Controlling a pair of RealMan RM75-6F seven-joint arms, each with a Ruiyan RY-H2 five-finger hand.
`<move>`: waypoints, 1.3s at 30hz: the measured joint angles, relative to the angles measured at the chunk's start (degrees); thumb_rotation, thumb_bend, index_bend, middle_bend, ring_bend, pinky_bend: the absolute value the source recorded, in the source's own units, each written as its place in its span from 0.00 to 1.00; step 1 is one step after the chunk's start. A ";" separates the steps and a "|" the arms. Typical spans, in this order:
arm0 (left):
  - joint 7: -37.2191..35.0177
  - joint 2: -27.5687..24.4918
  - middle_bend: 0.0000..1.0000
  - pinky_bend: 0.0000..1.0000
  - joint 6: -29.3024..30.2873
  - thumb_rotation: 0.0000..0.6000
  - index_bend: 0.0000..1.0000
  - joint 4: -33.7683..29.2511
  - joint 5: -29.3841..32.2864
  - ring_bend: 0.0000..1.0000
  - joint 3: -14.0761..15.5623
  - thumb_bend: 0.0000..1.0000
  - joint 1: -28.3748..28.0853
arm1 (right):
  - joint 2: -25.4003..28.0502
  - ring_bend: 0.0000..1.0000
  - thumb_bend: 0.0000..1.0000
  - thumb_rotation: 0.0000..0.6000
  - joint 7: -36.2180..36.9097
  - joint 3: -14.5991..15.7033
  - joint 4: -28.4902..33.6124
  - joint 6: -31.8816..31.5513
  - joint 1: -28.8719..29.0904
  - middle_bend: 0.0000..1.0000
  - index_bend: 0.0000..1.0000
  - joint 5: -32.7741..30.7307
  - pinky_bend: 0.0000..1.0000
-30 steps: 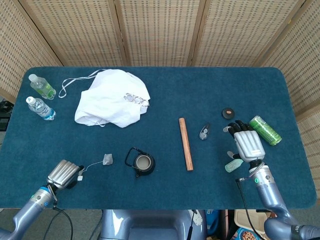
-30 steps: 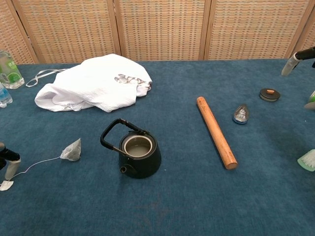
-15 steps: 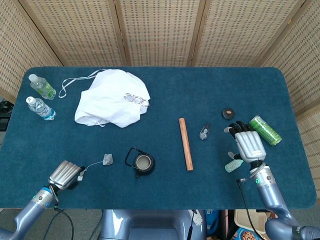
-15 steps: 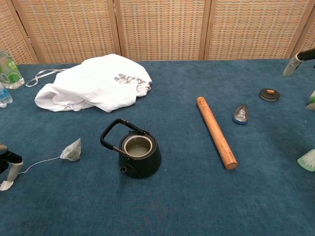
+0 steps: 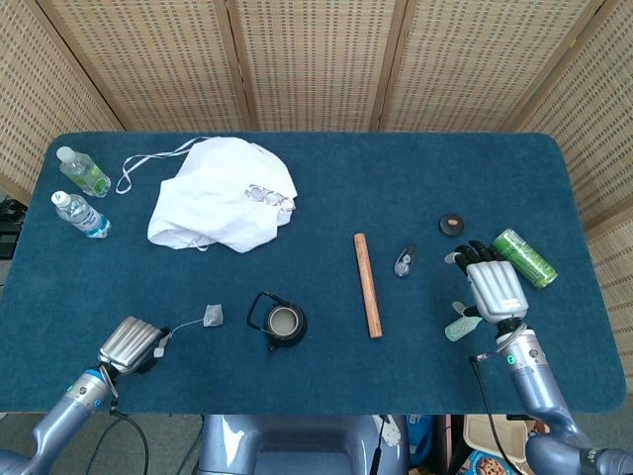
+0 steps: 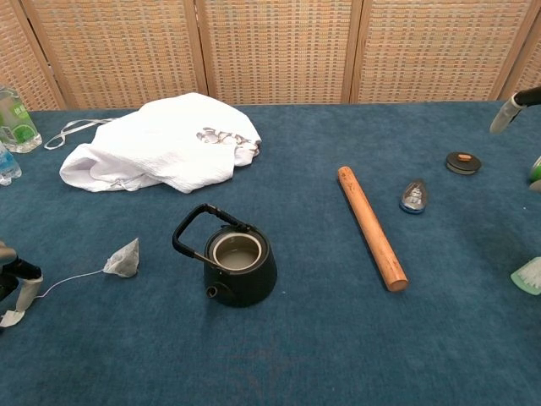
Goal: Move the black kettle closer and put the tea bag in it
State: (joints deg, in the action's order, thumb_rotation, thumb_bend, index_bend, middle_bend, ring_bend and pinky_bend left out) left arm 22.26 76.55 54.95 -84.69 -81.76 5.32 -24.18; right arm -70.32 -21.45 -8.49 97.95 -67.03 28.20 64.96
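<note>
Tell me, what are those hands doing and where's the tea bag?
Left hand at the tea bag's string end. Right hand open, idle. Tea bag on the table left of the kettle, which has no lid on. Nothing between them.

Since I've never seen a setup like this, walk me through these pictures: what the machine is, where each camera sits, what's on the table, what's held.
This is a two-armed robot with human-like hands. One camera looks down from its head, one forward from its chest.

On the blue table sit a lidless black kettle, a tea bag, a wooden stick, a white cloth, two water bottles and a green roll.

The left hand rests by the paper tag on the tea bag's string; whether it pinches it, I cannot tell. The right hand holds nothing.
</note>
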 measured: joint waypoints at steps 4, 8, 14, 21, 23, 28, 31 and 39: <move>0.04 0.18 0.76 0.68 -0.11 1.00 0.51 0.10 0.19 0.69 0.03 0.32 -0.09 | 0.08 0.17 0.29 1.00 0.06 0.02 0.07 0.06 -0.10 0.31 0.32 -0.05 0.27; -0.07 0.28 0.76 0.68 -0.14 1.00 0.51 0.06 0.35 0.69 0.03 0.32 -0.18 | 0.07 0.17 0.29 1.00 0.00 -0.02 0.01 0.13 -0.15 0.31 0.32 -0.18 0.27; -0.01 0.43 0.76 0.68 -0.31 1.00 0.52 0.07 0.64 0.69 -0.02 0.32 -0.40 | 0.10 0.17 0.29 1.00 0.00 -0.04 -0.04 0.24 -0.26 0.31 0.32 -0.37 0.27; -0.10 0.62 0.77 0.68 -0.42 1.00 0.53 0.11 1.00 0.69 -0.13 0.35 -0.64 | 0.14 0.17 0.29 1.00 0.02 -0.07 -0.13 0.50 -0.30 0.31 0.32 -0.56 0.27; -0.16 0.64 0.77 0.68 -0.44 1.00 0.53 0.11 1.05 0.70 -0.12 0.38 -0.68 | 0.19 0.17 0.29 1.00 0.08 -0.10 -0.13 0.53 -0.32 0.31 0.32 -0.57 0.27; -0.58 0.72 0.77 0.68 -0.39 1.00 0.54 0.15 0.94 0.70 -0.09 0.43 -0.78 | 0.25 0.17 0.29 1.00 0.14 -0.10 -0.18 0.65 -0.38 0.31 0.32 -0.65 0.27; -0.57 0.75 0.77 0.68 -0.41 1.00 0.55 0.16 0.98 0.70 -0.03 0.45 -0.81 | 0.27 0.17 0.29 1.00 0.22 -0.07 -0.18 0.73 -0.41 0.31 0.32 -0.66 0.27; -0.93 0.97 0.77 0.68 -0.34 1.00 0.57 0.13 1.12 0.70 -0.09 0.47 -0.89 | 0.52 0.17 0.29 1.00 0.46 -0.09 -0.11 0.72 -0.58 0.31 0.32 -0.67 0.27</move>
State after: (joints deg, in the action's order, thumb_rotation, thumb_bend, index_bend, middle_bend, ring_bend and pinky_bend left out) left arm 21.33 77.51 54.61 -84.56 -80.64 5.24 -25.07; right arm -69.80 -20.99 -8.58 97.85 -66.31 27.62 64.29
